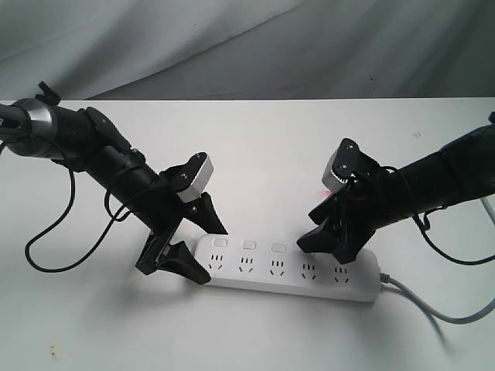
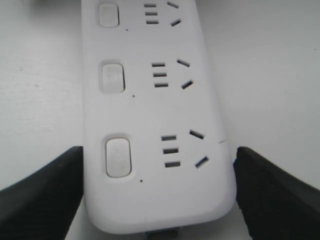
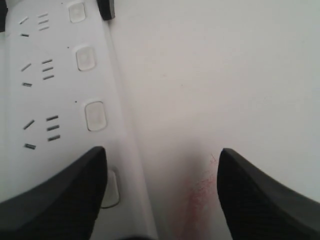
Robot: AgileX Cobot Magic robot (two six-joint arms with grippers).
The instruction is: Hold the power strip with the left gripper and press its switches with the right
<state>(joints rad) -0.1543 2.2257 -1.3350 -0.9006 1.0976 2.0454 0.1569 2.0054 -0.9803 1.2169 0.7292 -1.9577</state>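
- The power strip is lying flat on the white table, front and centre, with its grey cord trailing off the right end.
- The left gripper is pinching the opposite end, a finger against each long edge (so the holding part is looking done).
- The right gripper is hanging spread wide, one finger covering a button near the cord end. It's impossible to tell whether it's actually pressing.
- The switches are looking mostly left to do.

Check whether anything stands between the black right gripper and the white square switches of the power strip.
Nothing visible does. The right gripper hangs open over the long white plastic power strip, one finger partly covering a switch. The left gripper holds the far end.
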